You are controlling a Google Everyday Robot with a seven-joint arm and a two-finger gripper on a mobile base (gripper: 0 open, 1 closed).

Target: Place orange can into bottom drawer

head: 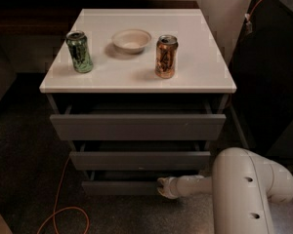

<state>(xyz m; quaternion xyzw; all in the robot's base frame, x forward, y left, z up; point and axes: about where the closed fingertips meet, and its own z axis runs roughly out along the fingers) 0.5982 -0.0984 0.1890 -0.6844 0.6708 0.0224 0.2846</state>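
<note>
A green can (79, 51) stands upright near the left edge of the white cabinet top (200, 77), and a shallow cream bowl (131, 40) sits just to its right and further back, apart from it. Beneath the top, the top drawer (136, 126) and the middle drawer (136, 160) are each pulled out a little, the upper one further than the one below. An orange cable (62, 199) loops over the dark speckled floor (19, 169) at the lower left, well to the left of the gripper (162, 185), which sits low at the cabinet's foot.
</note>
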